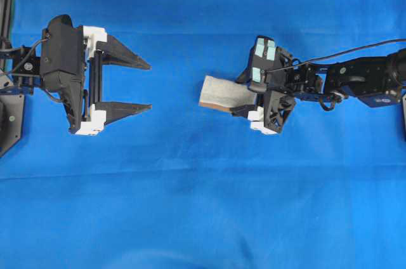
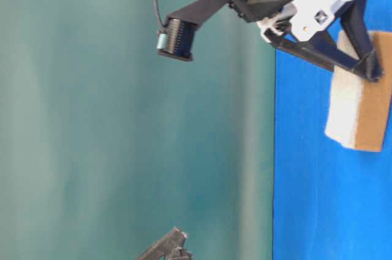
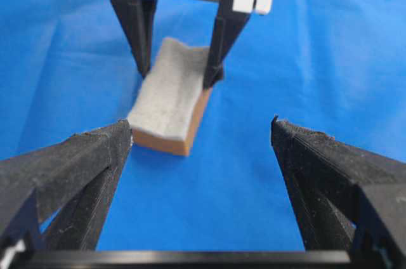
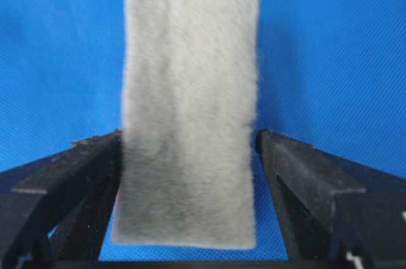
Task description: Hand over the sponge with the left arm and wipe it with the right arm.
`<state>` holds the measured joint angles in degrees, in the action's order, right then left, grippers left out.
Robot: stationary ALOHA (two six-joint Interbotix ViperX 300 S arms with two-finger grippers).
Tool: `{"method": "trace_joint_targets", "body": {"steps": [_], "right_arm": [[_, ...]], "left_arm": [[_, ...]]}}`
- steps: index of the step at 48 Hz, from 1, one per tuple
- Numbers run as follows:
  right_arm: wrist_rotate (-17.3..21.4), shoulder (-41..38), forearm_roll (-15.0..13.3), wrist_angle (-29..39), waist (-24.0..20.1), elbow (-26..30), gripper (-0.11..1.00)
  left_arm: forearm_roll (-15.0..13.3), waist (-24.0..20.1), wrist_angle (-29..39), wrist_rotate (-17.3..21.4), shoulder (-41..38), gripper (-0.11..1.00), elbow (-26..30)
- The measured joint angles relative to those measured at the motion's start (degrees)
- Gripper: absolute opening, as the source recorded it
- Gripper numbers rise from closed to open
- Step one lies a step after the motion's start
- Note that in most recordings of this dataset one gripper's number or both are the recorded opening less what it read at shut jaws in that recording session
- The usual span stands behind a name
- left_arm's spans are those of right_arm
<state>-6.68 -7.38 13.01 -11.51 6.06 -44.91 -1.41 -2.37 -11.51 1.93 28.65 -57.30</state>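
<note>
We see the sponge (image 1: 223, 93) lying flat on the blue tablecloth (image 1: 203, 218), grey scouring face up and its orange-brown layer underneath, right of centre in the overhead view. The right gripper (image 1: 244, 96), the one with pale teal patches on its housing, straddles the end of the sponge nearest it, one finger on each long side. In the right wrist view the fingers (image 4: 70, 174) stand spread with the sponge lying between them; the left one seems to brush the edge, though the blur there keeps us from saying whether it truly touches. On the other side a slim strip of blue shows between sponge and finger, so we read this hand as open around the sponge, not squeezing it.

The left gripper (image 1: 143, 86) sits well apart on the opposite side, its pointed fingers wide open and empty, aimed along the table toward the sponge's free end, as its own wrist view shows.

We judge the sponge is resting on the cloth, not carried: its whole underside meets the surface in the table-level view. With both hands open, the layout suits either a release after wiping or a fresh grasp; the pictures alone do not tell us which.
</note>
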Motion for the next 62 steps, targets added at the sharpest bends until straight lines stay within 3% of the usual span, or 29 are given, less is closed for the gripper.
{"method": "trace_joint_targets", "body": {"steps": [17,28,41,62], "right_arm": [[-0.09,7.56,-1.93,3.87,0.0,0.0,0.74],[-0.09,17.14,-3.16,8.26,-0.26,0.0,0.74],[-0.09,26.54,-3.6,8.96,-0.62,-1.05,0.74],[-0.09,27.77,-3.69,8.53,-0.7,-2.2,0.74]], "left_arm": [[0.0,-0.09,0.0,0.09,0.0,0.88,0.0],[0.0,-0.09,0.0,0.09,0.0,0.88,0.0],[0.0,0.0,0.0,-0.18,0.0,0.88,0.0],[0.0,0.0,0.0,-0.09,0.0,0.88,0.0]]}}
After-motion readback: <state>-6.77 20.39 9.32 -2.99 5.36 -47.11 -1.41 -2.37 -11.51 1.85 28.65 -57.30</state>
